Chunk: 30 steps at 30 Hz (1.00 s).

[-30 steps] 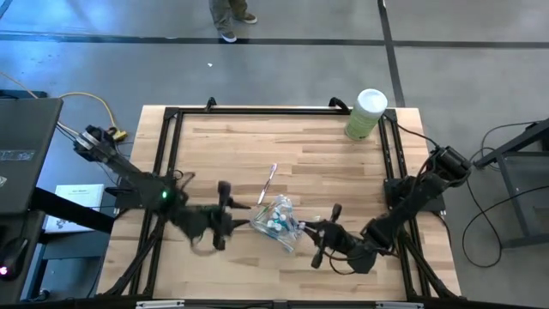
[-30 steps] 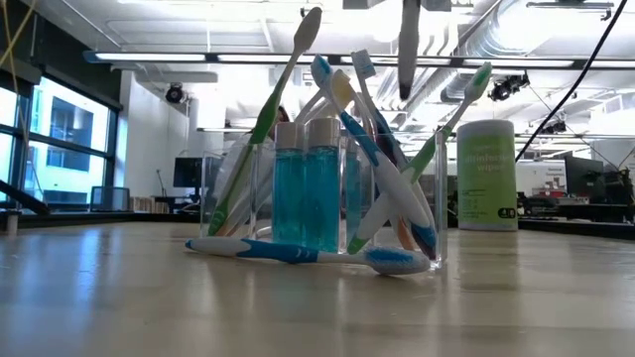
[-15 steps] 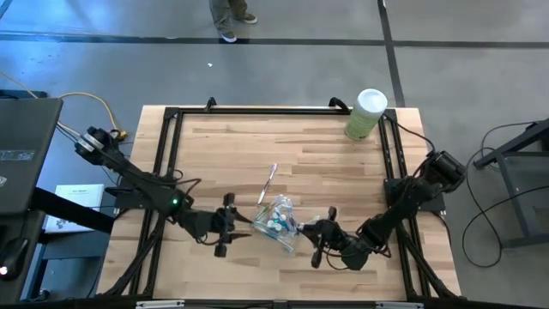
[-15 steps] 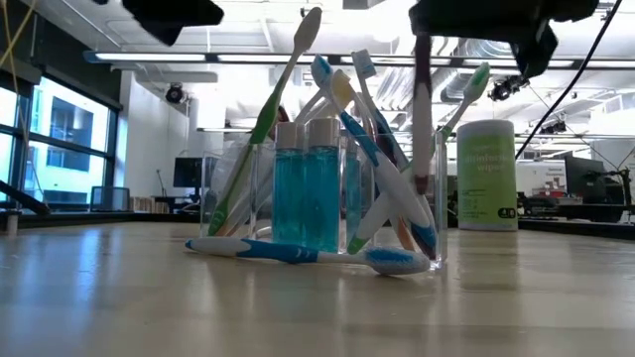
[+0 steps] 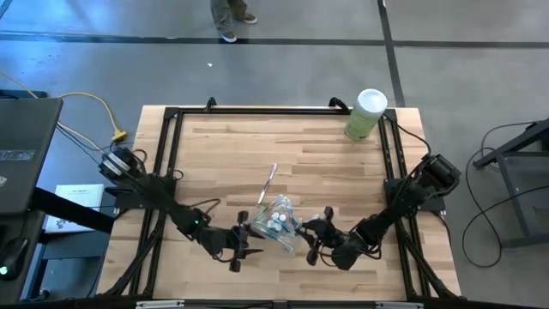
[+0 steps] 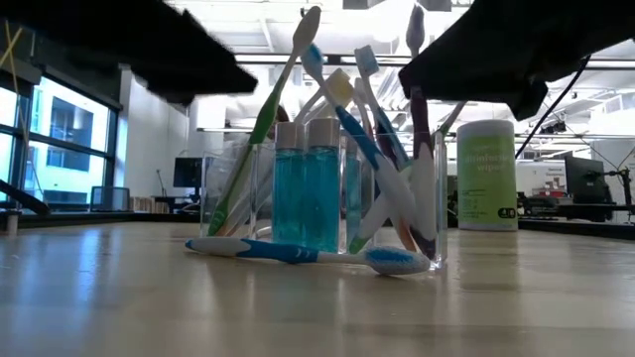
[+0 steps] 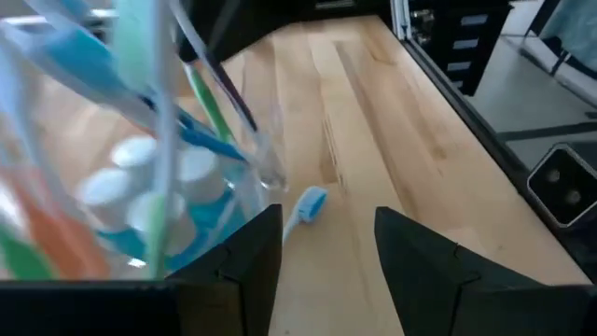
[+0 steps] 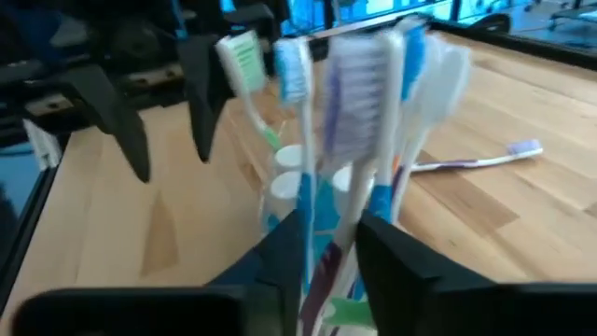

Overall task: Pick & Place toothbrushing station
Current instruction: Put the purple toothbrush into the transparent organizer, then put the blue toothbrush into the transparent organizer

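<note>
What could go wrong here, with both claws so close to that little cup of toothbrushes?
The clear cup is crowded with leaning toothbrushes; the right gripper, with a purple brush standing between its fingers, could snag them and tip it. The open left gripper sits right beside the cup and might nudge it. A blue brush lying against its base could get swept along.

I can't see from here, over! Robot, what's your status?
Left gripper open beside the cup. Right gripper on the opposite side, at a purple toothbrush standing in the cup. Blue toothbrush lying loose by the cup.
</note>
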Motion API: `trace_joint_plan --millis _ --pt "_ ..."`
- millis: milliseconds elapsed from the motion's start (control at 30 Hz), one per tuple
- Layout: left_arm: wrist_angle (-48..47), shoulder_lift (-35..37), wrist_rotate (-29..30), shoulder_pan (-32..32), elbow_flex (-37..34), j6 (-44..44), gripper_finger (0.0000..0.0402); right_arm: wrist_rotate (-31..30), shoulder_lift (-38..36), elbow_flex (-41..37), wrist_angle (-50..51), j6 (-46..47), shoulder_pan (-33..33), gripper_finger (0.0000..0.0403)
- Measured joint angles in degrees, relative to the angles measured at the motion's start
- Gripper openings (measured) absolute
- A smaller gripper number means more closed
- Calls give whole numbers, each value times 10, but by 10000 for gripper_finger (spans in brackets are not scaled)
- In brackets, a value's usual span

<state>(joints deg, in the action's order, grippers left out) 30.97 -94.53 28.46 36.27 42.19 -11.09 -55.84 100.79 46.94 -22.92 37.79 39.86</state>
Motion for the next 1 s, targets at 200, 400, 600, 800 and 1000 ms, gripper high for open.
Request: trace_joint_plan --millis 200,400,600,800,1000 --pt "36 -75 -1 0 39 5 165 23 -9 0 -1 -38 3 158" --pt "-47 -131 24 6 132 43 165 20 -24 0 -18 -114 32 220" --pt "-231 -188 66 5 259 22 165 16 -56 0 -18 -144 70 240" --pt "-326 -234 69 -15 344 -6 165 12 -81 0 -28 -166 114 235" --pt "-374 -270 58 -42 389 -10 165 -10 -86 0 -36 -167 157 235"
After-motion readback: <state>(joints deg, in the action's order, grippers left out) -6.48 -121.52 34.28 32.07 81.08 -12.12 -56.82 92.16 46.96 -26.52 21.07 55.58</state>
